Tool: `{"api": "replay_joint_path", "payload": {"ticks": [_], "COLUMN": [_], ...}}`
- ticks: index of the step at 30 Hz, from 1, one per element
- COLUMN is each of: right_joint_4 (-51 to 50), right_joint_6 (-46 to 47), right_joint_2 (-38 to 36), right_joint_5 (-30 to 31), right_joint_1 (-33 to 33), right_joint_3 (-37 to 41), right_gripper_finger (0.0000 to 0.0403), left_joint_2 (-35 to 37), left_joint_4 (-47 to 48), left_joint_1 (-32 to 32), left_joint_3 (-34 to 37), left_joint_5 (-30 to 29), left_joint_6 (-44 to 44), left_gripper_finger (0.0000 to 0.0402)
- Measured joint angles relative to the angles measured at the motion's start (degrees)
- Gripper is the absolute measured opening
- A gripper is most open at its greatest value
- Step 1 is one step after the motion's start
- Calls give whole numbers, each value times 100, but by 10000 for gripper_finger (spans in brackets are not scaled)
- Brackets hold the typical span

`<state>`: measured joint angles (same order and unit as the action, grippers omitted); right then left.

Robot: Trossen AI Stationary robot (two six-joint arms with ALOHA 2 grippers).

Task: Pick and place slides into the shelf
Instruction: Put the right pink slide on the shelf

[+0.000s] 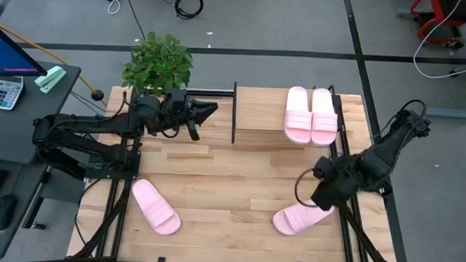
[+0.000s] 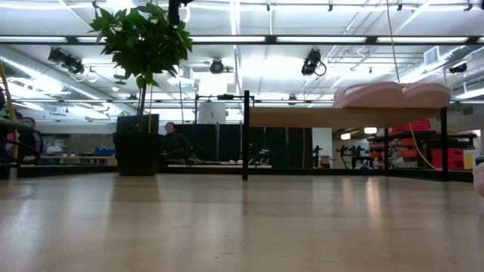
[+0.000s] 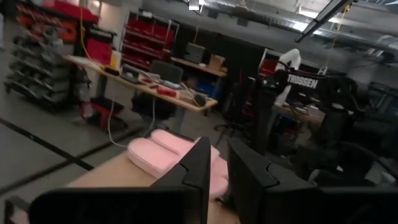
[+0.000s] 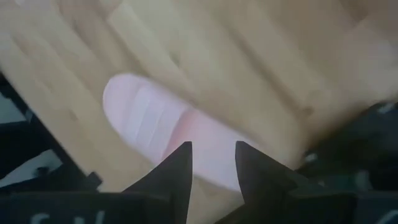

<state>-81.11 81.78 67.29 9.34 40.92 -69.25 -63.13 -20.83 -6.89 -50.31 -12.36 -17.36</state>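
1. Your right gripper is bent low over the front right of the wood tabletop, directly above the heel end of a pink slide lying there. In the right wrist view its fingers stand parted with a narrow gap, grasping nothing, the slide showing between and beyond them.
2. Your left gripper reaches level across the back of the table, beside the potted plant, pointing at the shelf. Its fingers are likewise apart and empty.
3. Two slides sit side by side, touching, on the shelf's light wood top at its right end; the low view shows them resting on that panel above the black frame.
4. A fourth slide lies alone at the front left of the tabletop, well apart from both grippers.
5. White lettering reading "TROSSEN" shows on the far arm in the left wrist view.
6. Beyond the table you can see a workshop: red storage racks, a cluttered workbench, ceiling strip lights, and a seated person in the background.
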Motion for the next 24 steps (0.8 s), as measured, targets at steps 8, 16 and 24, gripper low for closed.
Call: {"api": "replay_joint_path", "payload": {"ticks": [8, 16, 24], "right_joint_4": [1633, 2438, 2509], "right_joint_6": [1498, 2395, 2455], "right_joint_2": [-191, -188, -191], "right_joint_5": [-13, 88, 450], "right_joint_1": [1052, 1624, 1754], "right_joint_3": [1391, 2176, 2220], "right_gripper_finger": [128, 128, 128], "left_joint_2": [-382, -722, -827], "left_joint_4": [42, 100, 468], "left_joint_1": [422, 800, 1073], "left_joint_3": [-6, -6, -6], "left_joint_5": [15, 4, -106], "left_joint_6": [-32, -122, -665], "left_gripper_finger": [71, 74, 72]}}
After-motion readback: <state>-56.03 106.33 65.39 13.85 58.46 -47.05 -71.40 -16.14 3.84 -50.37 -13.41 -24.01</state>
